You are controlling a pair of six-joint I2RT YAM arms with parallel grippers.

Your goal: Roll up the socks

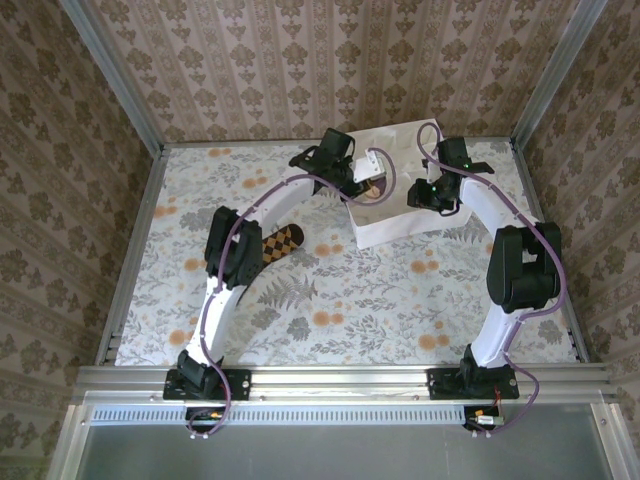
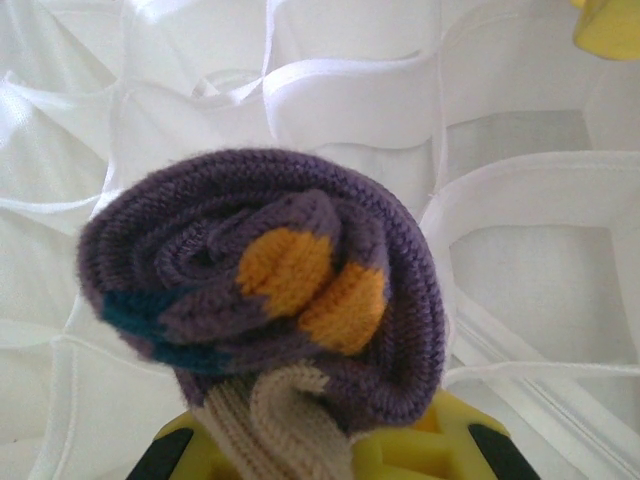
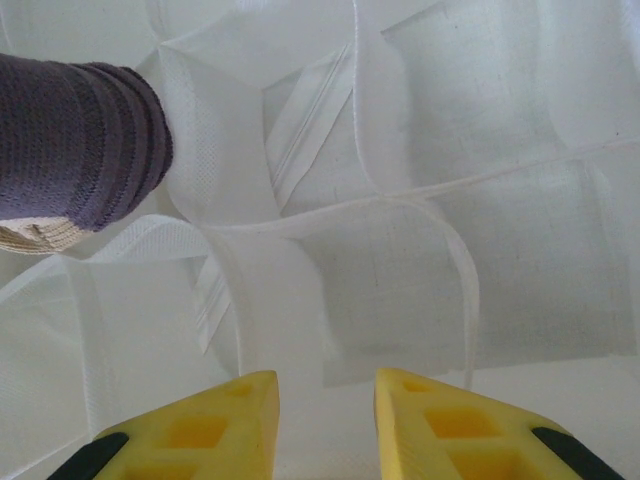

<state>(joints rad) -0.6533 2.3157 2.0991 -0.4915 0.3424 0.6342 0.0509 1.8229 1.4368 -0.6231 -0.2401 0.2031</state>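
Pinched shut with the left gripper (image 2: 320,450) on the cream cuff of the rolled purple sock (image 2: 270,290), above the organizer (image 2: 520,250) by the table's (image 1: 400,300) far edge. Parted narrowly and empty at the right gripper (image 3: 325,420), close beside. Likely to spring loose if let go onto a cell wall instead of into a cell. Not yet rolled: brown sock (image 1: 280,243), flat left of centre.

Soft, even light fills the overhead view, and the arms throw only faint shadows on the table (image 1: 400,300). In the left wrist view the purple sock (image 2: 270,290) is crisp, its knit plain to see, while the white fabric dividers (image 2: 350,90) behind it wash out into glare. The right gripper (image 3: 327,380) looks slightly soft at the frame's bottom edge.
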